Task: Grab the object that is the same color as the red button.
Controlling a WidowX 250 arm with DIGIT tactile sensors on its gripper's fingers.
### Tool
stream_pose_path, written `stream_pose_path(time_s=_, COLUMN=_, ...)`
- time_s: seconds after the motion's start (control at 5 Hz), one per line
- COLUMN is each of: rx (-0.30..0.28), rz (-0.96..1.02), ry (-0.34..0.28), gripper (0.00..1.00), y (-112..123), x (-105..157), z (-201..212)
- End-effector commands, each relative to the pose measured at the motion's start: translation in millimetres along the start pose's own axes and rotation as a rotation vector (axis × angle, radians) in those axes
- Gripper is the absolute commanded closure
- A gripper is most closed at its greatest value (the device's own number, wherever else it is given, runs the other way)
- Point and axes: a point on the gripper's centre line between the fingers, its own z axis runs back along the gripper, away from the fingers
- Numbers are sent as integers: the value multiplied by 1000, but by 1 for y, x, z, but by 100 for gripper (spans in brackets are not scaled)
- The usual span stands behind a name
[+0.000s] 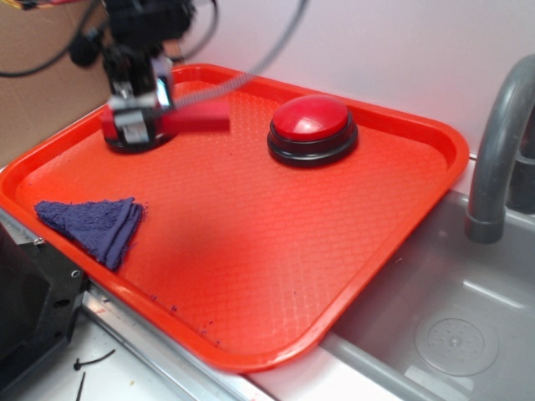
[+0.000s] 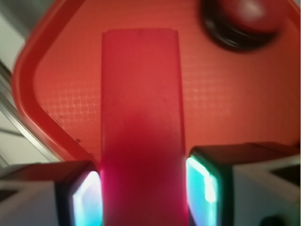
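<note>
My gripper [image 1: 136, 117] is at the tray's back left, shut on the red block [image 1: 201, 119]. The block sticks out sideways to the right, towards the red button [image 1: 311, 117], and looks lifted off the tray, though it is blurred. In the wrist view the long flat red block [image 2: 141, 94] fills the gap between the two pads of the gripper [image 2: 143, 193] and touches both. The glossy red dome button on its black base shows at the wrist view's top right [image 2: 244, 19].
All of this is on a large red textured tray [image 1: 251, 251]. A folded dark blue cloth [image 1: 96, 224] lies at its front left. A dark round base [image 1: 138, 144] shows partly under the gripper. A grey faucet [image 1: 497, 142] and a sink [image 1: 443, 326] are to the right.
</note>
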Motion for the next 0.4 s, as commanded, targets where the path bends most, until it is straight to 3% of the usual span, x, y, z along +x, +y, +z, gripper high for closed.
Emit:
stream_pose_path(time_s=0.0, rx=137, rz=489, ry=-79, gripper=100, y=-13, x=-23, z=70)
stream_pose_path(time_s=0.2, rx=149, rz=741, ry=-81, gripper=100, y=-10, x=-17, z=72)
